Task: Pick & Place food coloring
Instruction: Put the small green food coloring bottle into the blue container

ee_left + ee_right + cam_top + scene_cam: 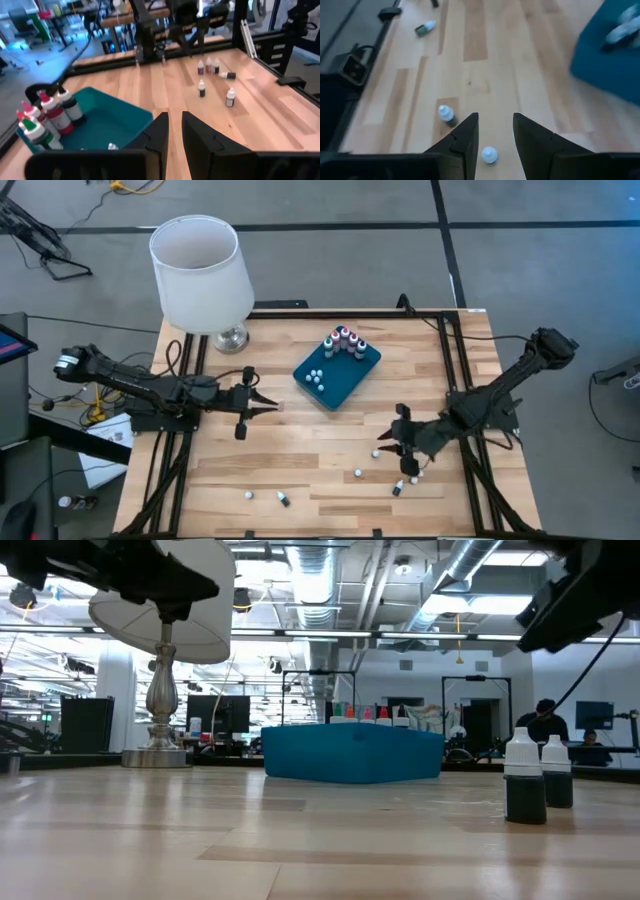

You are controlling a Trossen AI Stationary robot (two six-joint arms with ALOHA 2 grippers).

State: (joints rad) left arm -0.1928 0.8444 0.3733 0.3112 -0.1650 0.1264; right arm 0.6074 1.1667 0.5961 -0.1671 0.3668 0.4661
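Observation:
The food coloring is a set of tiny bottles. Several stand upright at the far end (345, 342) of the teal tray (350, 385), and white-capped ones (316, 377) sit near its left front edge. Loose bottles rest on the table near the front right (358, 474) and front left (249, 495). My left gripper (272, 404) hovers slightly open, left of the tray, pointing level at it with nothing held. My right gripper (385, 444) is open, slanting down over one loose upright bottle (489, 155), which shows in the gap between its fingers without touching them.
A white-shaded lamp (200, 270) stands at the far left corner on a metal base (232, 337). Black frame rails run along the table's left (185, 430) and right (455, 370) edges. Two loose bottles (525, 780) stand close to the low camera. Two bottles lie on their sides.

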